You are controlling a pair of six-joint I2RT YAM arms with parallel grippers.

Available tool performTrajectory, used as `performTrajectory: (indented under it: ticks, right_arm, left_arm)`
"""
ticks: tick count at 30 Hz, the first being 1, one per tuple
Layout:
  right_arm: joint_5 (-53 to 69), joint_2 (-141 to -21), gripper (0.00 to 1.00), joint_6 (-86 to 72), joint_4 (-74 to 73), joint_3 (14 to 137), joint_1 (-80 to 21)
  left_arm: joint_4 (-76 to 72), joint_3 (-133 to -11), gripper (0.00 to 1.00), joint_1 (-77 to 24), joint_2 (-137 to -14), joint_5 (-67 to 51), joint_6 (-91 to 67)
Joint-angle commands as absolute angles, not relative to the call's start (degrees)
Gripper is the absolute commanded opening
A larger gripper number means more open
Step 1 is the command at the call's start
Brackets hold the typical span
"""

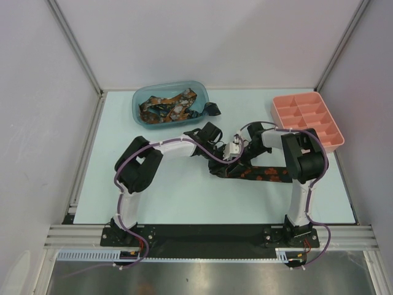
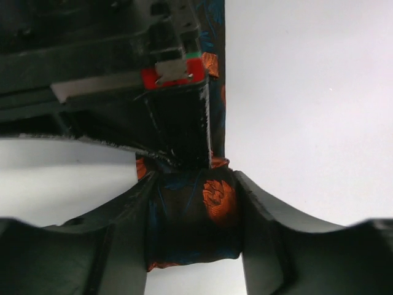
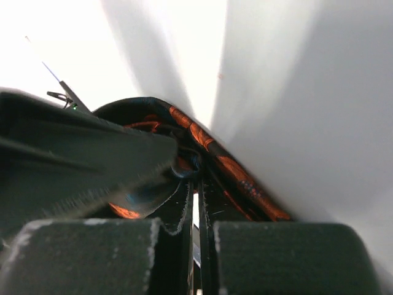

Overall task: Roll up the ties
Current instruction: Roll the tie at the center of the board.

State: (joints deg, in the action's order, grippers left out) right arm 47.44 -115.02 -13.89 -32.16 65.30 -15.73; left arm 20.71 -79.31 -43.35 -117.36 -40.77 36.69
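Now, starting at your left: the left arm (image 1: 138,169) rises from its base, folds at a raised elbow over the worktop (image 1: 172,196), and runs its forearm rightward and low towards the middle. Behind it, at the far edge, the blue tub (image 1: 136,106) holds a heap of loose ties (image 1: 166,107), one end spilling over its right rim.

Your left pincer (image 2: 193,178) is grasping the rolled end of the tie (image 2: 215,203): both fingers (image 2: 123,227) press against the sides of the dark, orange-blotched bundle.

The right pincer (image 3: 193,184) meets it head-on at the middle of the worktop. It is clenched, only a sliver of light between the fingers, with the fabric curled round its tip; whether cloth is nipped between the fingers, you cannot tell.

From the bundle, the unrolled length of the tie lies flat on the worktop, trailing rightward to the right arm (image 1: 304,157). That arm stands upright from its base, then doubles back leftward at the elbow.

Beyond it sits the pink tray (image 1: 274,110).
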Motion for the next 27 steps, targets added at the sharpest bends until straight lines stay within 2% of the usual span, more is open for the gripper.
performTrajectory:
  ticks: [1,2,6,7,8,10,11,19,22,25,27]
  right_arm:
    - [41.30,-119.71,0.00,-16.95,-24.00,64.43,-20.39]
    - [42.27,-119.71,0.00,-17.83,-22.34,64.34,-21.35]
    - [45.26,-119.88,0.00,-23.89,-16.19,63.37,-23.64]
    - [45.44,-119.88,0.00,-25.39,-15.21,63.37,-24.16]
    - [45.09,-119.88,0.00,-25.84,-14.86,63.54,-24.52]
    - [44.74,-119.71,0.00,-25.49,-14.94,63.28,-24.35]
    - [44.21,-119.62,0.00,-24.62,-15.81,63.02,-23.56]
    - [43.33,-118.65,0.00,-20.74,-17.67,61.44,-21.97]
    - [43.07,-118.56,0.00,-20.04,-18.02,61.70,-22.32]
    - [42.89,-118.65,0.00,-19.78,-18.10,61.87,-22.33]
    - [42.89,-119.09,0.00,-19.60,-18.02,61.79,-22.50]
  left_arm:
    - [23.55,-80.69,0.49,-43.51,-116.55,-42.81,36.91]
    - [23.82,-80.25,0.44,-43.51,-115.76,-42.72,37.09]
    - [25.48,-77.87,0.43,-43.50,-111.72,-41.57,38.41]
    - [25.92,-77.52,0.45,-43.42,-111.10,-41.05,38.32]
    - [26.36,-77.35,0.52,-43.42,-110.83,-40.00,38.23]
    - [26.81,-75.08,0.57,-42.28,-109.87,-40.16,38.06]
    - [25.76,-73.93,0.63,-40.88,-108.56,-40.43,36.93]
    - [25.14,-70.22,0.73,-37.71,-106.00,-40.17,36.83]
    - [24.61,-70.66,0.72,-37.71,-106.87,-40.43,36.56]
    - [24.70,-71.19,0.67,-37.79,-107.93,-40.52,36.30]
    - [24.52,-71.28,0.58,-37.97,-108.10,-40.69,36.47]
